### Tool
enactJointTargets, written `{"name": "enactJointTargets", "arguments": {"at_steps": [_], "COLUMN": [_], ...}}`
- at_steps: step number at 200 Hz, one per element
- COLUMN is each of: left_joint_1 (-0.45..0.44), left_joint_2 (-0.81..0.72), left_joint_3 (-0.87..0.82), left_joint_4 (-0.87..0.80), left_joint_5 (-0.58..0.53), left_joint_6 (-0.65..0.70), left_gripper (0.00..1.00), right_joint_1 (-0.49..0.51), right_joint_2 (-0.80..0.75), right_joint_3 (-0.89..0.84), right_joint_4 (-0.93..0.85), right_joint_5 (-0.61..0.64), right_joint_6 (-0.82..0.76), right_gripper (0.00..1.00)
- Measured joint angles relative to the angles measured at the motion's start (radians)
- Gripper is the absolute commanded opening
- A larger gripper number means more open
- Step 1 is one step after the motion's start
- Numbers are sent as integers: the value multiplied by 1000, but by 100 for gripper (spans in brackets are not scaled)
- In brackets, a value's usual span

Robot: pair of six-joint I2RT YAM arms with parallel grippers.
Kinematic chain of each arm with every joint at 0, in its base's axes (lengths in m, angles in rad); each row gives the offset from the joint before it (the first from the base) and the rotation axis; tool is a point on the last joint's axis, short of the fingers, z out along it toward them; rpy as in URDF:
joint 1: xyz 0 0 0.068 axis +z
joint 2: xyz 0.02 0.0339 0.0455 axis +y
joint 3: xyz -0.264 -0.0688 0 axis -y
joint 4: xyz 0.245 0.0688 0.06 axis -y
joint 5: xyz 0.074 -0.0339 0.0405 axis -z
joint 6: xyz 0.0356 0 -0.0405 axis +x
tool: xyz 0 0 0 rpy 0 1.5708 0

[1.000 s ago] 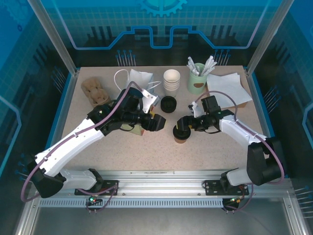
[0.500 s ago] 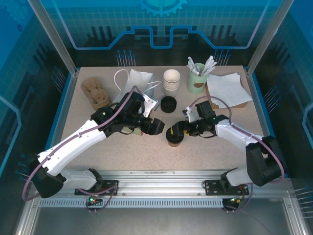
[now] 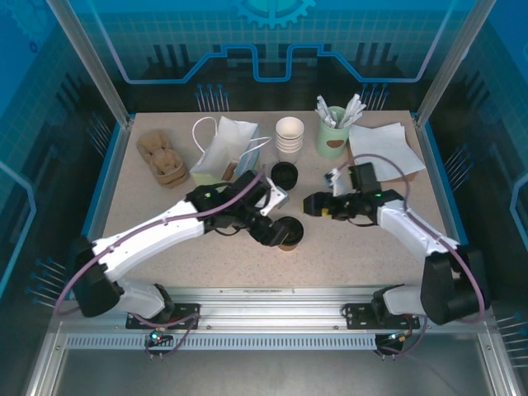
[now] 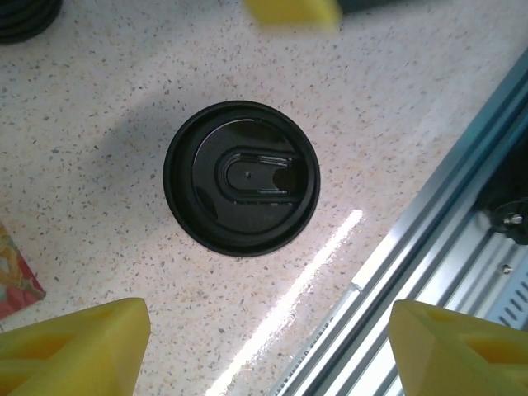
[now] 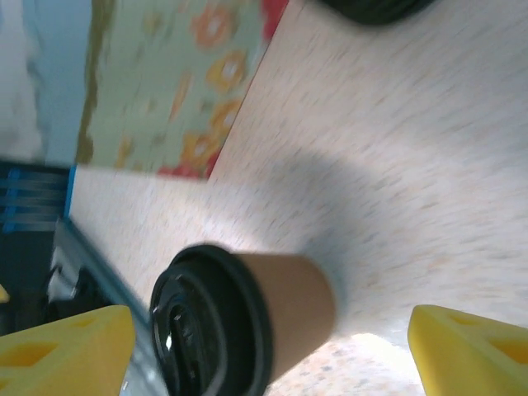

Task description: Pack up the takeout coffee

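Brown paper cup with round black plastic lid [image 3: 289,234] is seen upright on the speckled bench [image 3: 355,252]. White sticks [image 3: 340,112] are held in a green cup [image 3: 331,143] at the back. Jaws of the left arm [image 3: 165,229] are spread, pointed down over the lid; those of the right arm [image 3: 408,223] are spread nearby, clear of it.

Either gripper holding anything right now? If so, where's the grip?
Nothing is held. The left gripper hangs open above the takeout coffee, fingers clear of it; the right gripper is open and apart from it.
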Motion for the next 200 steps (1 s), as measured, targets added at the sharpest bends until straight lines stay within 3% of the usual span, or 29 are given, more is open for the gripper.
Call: {"name": "enactJointTargets", "arguments": {"at_steps": [30,55,118,200], "left_joint_1": [-12,-18,-50,-55], "left_joint_2": [178,289,465,534], "left_joint_3": [132,240,428,482], "left_joint_4": [-80,-151,-278,-338], "left_joint_5": [-34,-53,-76,-114], "left_joint_6": [42,66,108,133], "left_gripper": [80,81,83,82], "right_joint_1": [-124,-169,-182,-183], "right_joint_2": [-99,-150,-176,-176], "right_joint_3": [4,-19,-71,-75], "right_joint_4": [-42,-66,-104,-105], "right_joint_5": [105,172,233,229], "right_joint_6": [-17,-30,-50,-58], "right_gripper": [88,88,88,88]}}
